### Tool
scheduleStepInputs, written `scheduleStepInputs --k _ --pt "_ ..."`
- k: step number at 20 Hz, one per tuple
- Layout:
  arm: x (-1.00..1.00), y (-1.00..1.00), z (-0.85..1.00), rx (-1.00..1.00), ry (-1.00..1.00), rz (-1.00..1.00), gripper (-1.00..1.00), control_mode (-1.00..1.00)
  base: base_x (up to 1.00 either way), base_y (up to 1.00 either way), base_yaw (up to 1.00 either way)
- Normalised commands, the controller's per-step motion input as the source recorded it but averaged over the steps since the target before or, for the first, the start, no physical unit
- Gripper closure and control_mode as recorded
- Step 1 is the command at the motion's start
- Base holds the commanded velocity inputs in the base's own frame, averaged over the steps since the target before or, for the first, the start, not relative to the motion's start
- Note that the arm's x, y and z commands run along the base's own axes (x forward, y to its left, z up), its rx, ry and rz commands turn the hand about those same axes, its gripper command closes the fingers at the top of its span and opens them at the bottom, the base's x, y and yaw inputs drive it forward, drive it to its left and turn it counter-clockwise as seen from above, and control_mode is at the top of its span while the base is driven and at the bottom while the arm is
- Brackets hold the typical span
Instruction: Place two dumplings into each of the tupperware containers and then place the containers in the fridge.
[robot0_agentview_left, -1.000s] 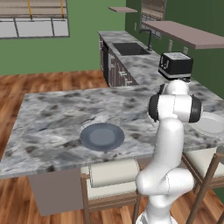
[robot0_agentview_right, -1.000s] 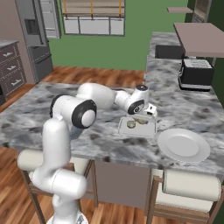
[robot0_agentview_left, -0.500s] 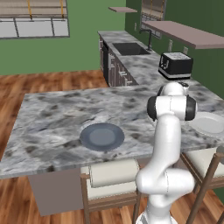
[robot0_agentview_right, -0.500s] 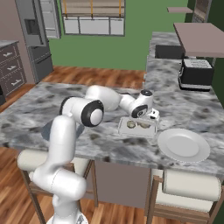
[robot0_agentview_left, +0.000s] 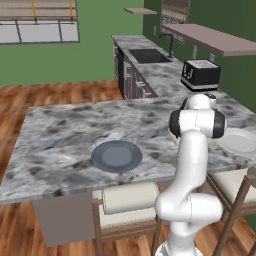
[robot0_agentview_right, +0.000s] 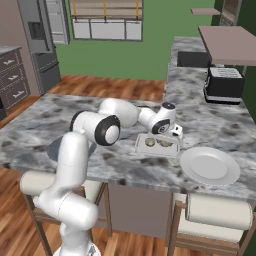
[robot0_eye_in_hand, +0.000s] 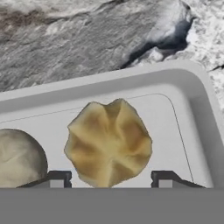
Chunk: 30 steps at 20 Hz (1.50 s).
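Observation:
A shallow pale-grey tupperware container (robot0_agentview_right: 156, 150) lies on the island counter with two tan dumplings (robot0_agentview_right: 149, 142) side by side in it. My gripper (robot0_agentview_right: 175, 134) hangs low over the container's right end. In the hand view, the crinkled golden dumpling (robot0_eye_in_hand: 109, 142) lies on the container's floor near its rounded corner (robot0_eye_in_hand: 192, 83), between my two spread fingertips (robot0_eye_in_hand: 59, 179). The gripper (robot0_eye_in_hand: 111, 180) is open. A second, smoother dumpling (robot0_eye_in_hand: 19, 157) sits at the left edge. The tall grey fridge (robot0_agentview_right: 40, 45) stands far back left, door open.
A round white plate (robot0_agentview_right: 210, 166) lies just right of the container, near the counter's front edge. A blue-grey plate (robot0_agentview_left: 116, 156) sits on the island's left part. A black toaster (robot0_agentview_right: 224, 84) stands on the back counter. Stools (robot0_agentview_right: 217, 212) are tucked under the island.
The hand has slid a little to the right along the container, toward its end by the white plate. The crinkled dumpling has moved a little right and down onto the container's floor; the smoother dumpling and container have stayed put.

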Motion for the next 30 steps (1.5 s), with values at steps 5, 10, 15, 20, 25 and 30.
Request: scheduleStepInputs --k 5,10,15,20,25,30 --pt "-0.10 0.18 0.03 0.00 0.01 0.00 -1.00 -1.00 0.00 0.00 0.00" --pt "-0.56 0.30 0.41 0.00 -0.01 0.00 -1.00 -1.00 0.00 0.00 0.00" --pt "-0.54 0.55 0.22 -0.02 0.00 0.00 -1.00 -1.00 0.00 0.00 0.00" --pt "-0.03 1.00 0.00 -0.08 0.00 0.00 -1.00 -1.00 0.00 0.00 0.00" --pt "0.27 0.84 -0.02 -0.05 0.00 0.00 -1.00 -1.00 0.00 0.00 0.00" --pt "0.51 0.17 0.00 0.00 0.00 0.00 -1.00 -1.00 0.00 0.00 0.00"
